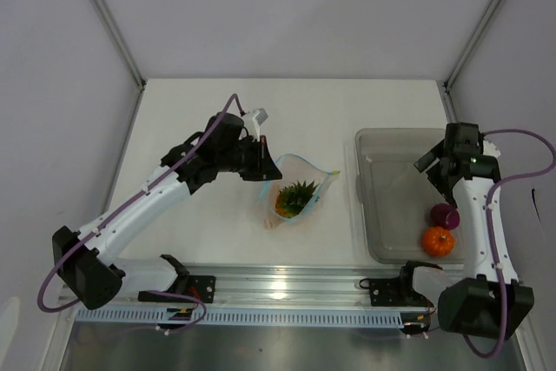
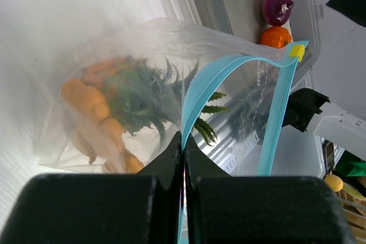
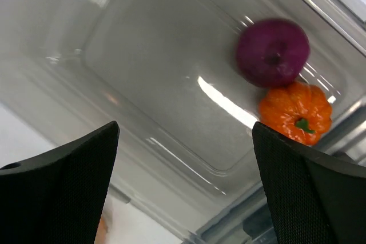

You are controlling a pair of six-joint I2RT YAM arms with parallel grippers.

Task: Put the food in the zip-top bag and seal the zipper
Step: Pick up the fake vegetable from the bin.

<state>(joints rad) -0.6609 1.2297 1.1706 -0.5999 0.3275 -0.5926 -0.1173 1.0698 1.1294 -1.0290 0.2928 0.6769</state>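
Spread wide, the right gripper (image 3: 184, 141) hangs over the grey translucent bin (image 1: 382, 141). The magenta round toy (image 3: 273, 51) and orange ridged toy (image 3: 294, 112) lie just ahead, toward its right finger. The left gripper (image 2: 183, 141) pinches the teal zipper (image 2: 200, 90) of the clear crinkly bag (image 2: 114, 50).

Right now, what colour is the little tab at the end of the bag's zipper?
Yellow. The tab on the teal-blue zipper shows best in the left wrist view.

zip-top bag (image 1: 320, 187): open, pineapple (image 1: 295, 198) inside | zipper (image 2: 200, 92): unsealed | purple food (image 1: 445, 215), orange food (image 1: 438, 241): bin (image 1: 382, 138)
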